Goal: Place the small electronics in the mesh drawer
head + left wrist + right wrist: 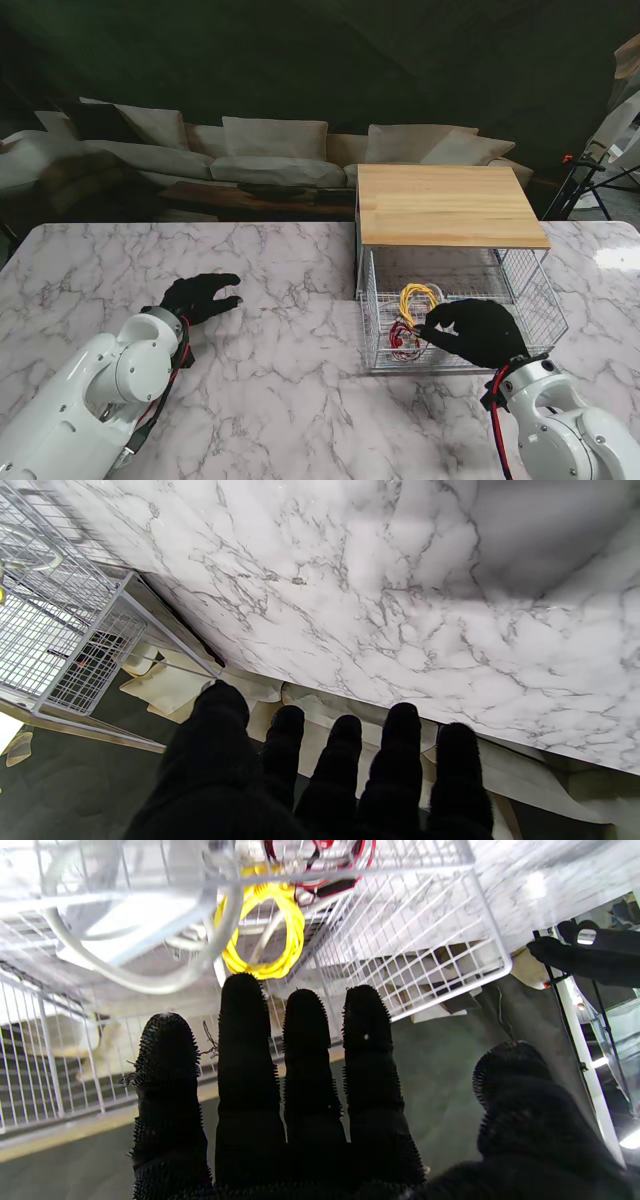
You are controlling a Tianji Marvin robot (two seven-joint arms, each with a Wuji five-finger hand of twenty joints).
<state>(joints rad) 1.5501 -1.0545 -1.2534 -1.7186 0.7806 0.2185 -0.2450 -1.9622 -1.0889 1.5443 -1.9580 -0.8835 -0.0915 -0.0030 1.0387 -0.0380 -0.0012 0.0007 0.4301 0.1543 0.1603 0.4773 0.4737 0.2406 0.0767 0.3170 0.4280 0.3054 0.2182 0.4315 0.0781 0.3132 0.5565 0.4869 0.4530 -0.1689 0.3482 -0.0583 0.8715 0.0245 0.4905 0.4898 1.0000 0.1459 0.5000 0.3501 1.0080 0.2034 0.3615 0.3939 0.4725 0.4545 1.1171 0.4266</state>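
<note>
The white mesh drawer [545,290] stands pulled out toward me from under a wooden-topped cabinet [445,205]. Inside it lie a coiled yellow cable [417,297], a red cable bundle [403,340] and a white cable [150,982]. My right hand [478,332], in a black glove, hovers over the drawer's near side with fingers straight and apart, holding nothing. The right wrist view shows the yellow cable [270,935] and red cable [325,870] just beyond the fingertips [242,990]. My left hand [200,296] hovers open above the marble, far from the drawer.
The marble table [290,340] spreads between both hands. A sofa [270,150] stands beyond the far edge. The drawer's mesh wall [65,630] shows in the left wrist view. A black stand [580,185] is at the far right.
</note>
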